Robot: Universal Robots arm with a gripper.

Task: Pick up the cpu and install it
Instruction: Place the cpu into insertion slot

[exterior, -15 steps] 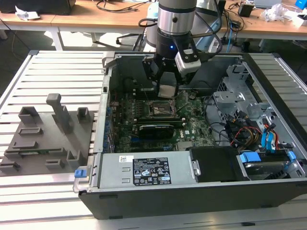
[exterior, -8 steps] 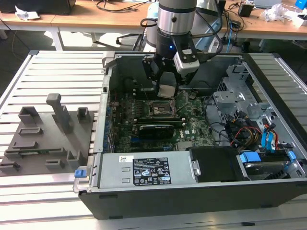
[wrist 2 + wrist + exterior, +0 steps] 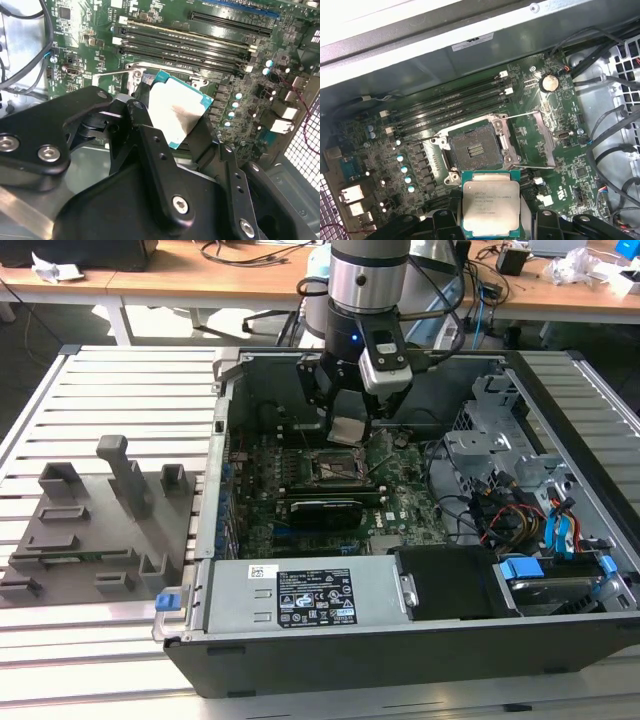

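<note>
We see the cpu pinched between the gripper tips, held in the air near the open socket.
Black fingers hide two opposite sides, and the first wrist view cuts off one edge. Its flat square top is dull silvery metal with a smear, rimmed in green. The socket's metal lid lies swung open on the green board, inside the dark case.

- A robotics lab or electronics workshop.
- A slatted metal bench carries an opened computer case at centre and a grey parts holder at left.
- A robot arm reaches in from top centre.
- Wooden desks strewn with cables line the top edge.
</note>
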